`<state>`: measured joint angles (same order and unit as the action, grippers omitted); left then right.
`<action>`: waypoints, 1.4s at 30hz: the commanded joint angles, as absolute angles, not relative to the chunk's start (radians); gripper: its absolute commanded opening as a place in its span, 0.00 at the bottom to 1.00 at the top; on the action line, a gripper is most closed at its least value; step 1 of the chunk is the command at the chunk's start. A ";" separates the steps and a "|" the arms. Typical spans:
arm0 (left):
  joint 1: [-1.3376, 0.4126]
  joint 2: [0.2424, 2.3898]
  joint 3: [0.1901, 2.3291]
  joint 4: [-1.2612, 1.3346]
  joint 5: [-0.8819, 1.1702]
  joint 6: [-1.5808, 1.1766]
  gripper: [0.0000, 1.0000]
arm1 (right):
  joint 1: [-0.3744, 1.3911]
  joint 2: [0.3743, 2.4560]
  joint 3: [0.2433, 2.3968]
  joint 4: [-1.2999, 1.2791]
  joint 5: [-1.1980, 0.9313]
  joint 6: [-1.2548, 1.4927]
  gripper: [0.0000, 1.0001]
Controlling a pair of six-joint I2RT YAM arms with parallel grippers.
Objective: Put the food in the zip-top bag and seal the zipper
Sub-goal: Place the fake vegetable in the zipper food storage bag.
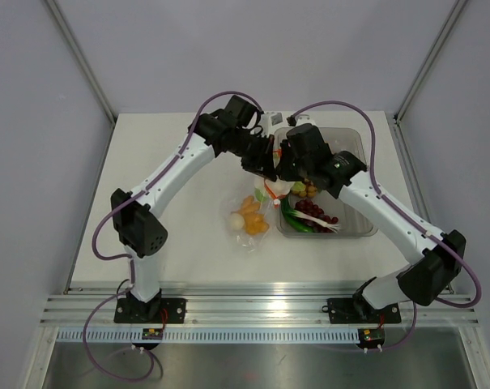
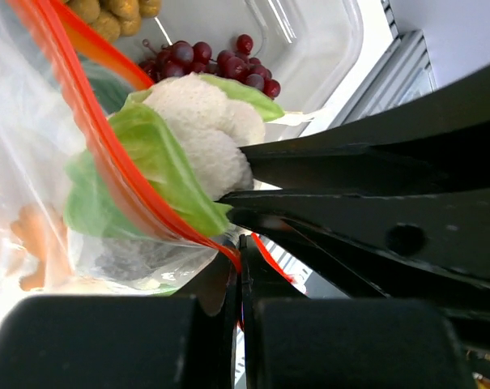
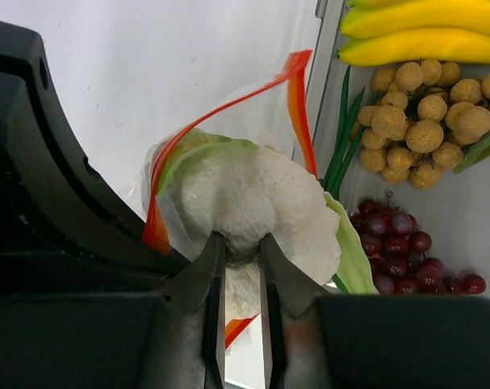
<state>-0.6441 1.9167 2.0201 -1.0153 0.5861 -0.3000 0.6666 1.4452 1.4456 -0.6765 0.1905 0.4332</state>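
The zip-top bag hangs from my left gripper, with orange pieces and a white bulb inside. My left gripper is shut on the bag's red zipper strip at one corner of the mouth. My right gripper is shut on a white toy cauliflower with green leaves and holds it in the open bag mouth, with the red zipper looping round it. The cauliflower also shows in the left wrist view. My right gripper sits close beside the left one.
A clear rigid tub stands right of the bag. It holds dark red grapes, a brown ball cluster, yellow bananas and green vegetables. The two wrists nearly touch above the tub's left edge.
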 commanded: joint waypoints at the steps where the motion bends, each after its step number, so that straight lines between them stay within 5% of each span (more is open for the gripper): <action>1: -0.647 1.944 2.094 -0.959 0.638 -0.241 0.00 | 0.686 1.472 1.551 -0.738 0.179 0.445 0.02; 12: -0.647 1.967 2.105 -0.927 0.732 -0.213 0.00 | 0.684 1.430 1.388 -0.652 0.212 0.454 0.01; 24: -0.649 1.933 2.013 -0.885 0.782 -0.195 0.00 | 0.684 1.253 1.095 -0.144 0.152 0.495 0.02; 27: -0.649 1.914 1.999 -0.873 0.790 -0.198 0.00 | 0.684 1.353 1.179 -0.211 0.111 0.482 0.28; 29: -0.649 1.904 1.997 -0.876 0.782 -0.193 0.00 | 0.684 1.387 1.207 -0.270 0.103 0.480 0.33; 31: -0.647 1.901 1.996 -0.884 0.772 -0.187 0.00 | 0.684 1.370 1.192 -0.265 0.109 0.483 0.58; 34: -0.641 1.899 1.991 -0.885 0.770 -0.184 0.00 | 0.684 1.312 1.177 -0.265 0.138 0.476 0.70; 42: -0.635 1.896 1.987 -0.881 0.772 -0.189 0.00 | 0.684 1.154 1.151 -0.313 0.196 0.489 0.66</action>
<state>-0.6167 1.9263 1.9873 -0.9710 0.7307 -0.1875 0.6556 1.2366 1.1320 -0.4129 0.2089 0.4519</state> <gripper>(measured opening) 0.004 0.664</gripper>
